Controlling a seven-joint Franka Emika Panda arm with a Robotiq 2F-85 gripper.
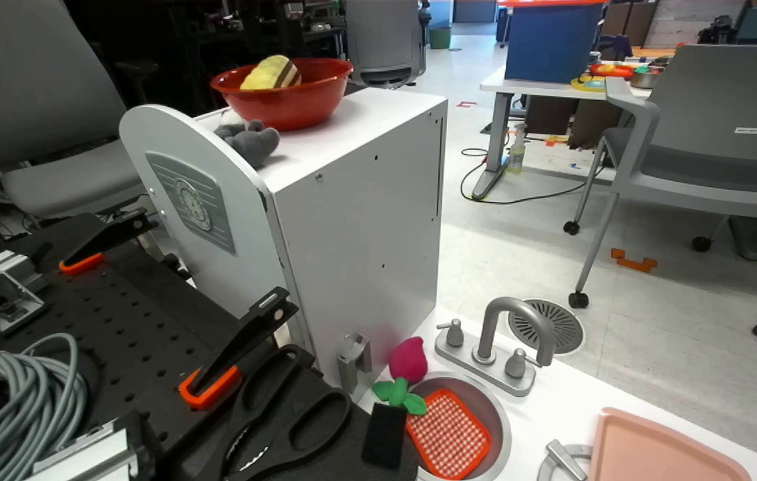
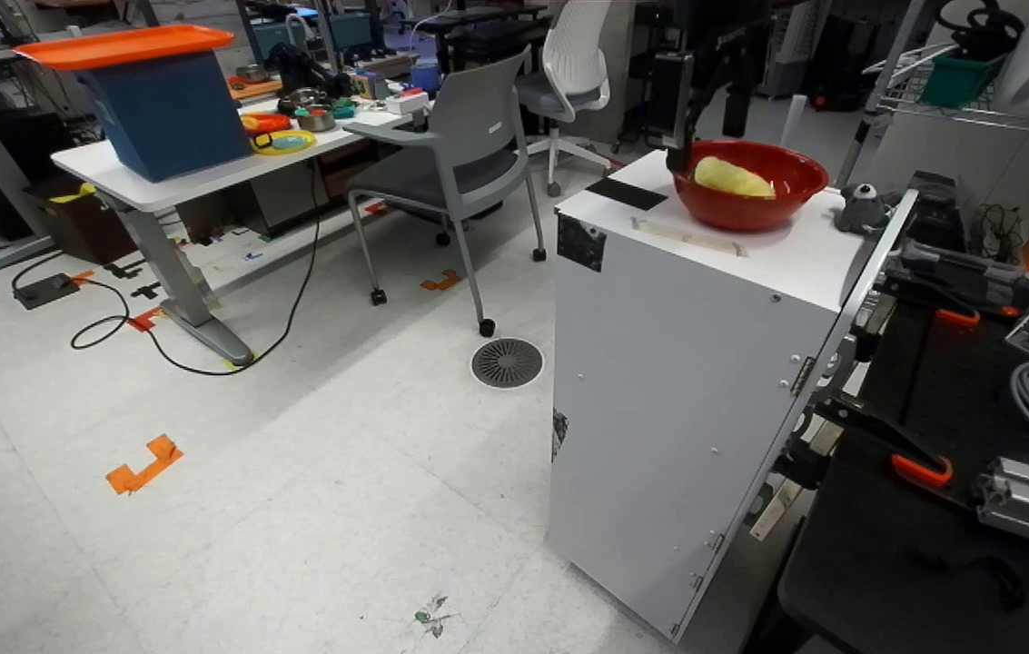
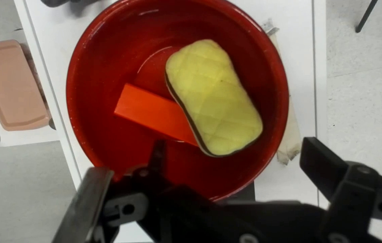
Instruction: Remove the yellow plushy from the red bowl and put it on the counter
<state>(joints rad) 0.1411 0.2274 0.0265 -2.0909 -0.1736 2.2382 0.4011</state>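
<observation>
Fingers (image 3: 322,165) spread wide. Yellow plushy (image 3: 214,98): quilted, waisted, brown-striped side, in red bowl (image 3: 110,57), overlapping orange block (image 3: 153,111).

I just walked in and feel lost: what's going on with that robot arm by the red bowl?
The robot's gripper stands open at the edge of the red bowl, holding nothing. The yellow plushy lies in the bowl, partly hiding an orange block; the bowl sits on the white cabinet. The plushy is meant for the counter below, so that move isn't done yet.
</observation>
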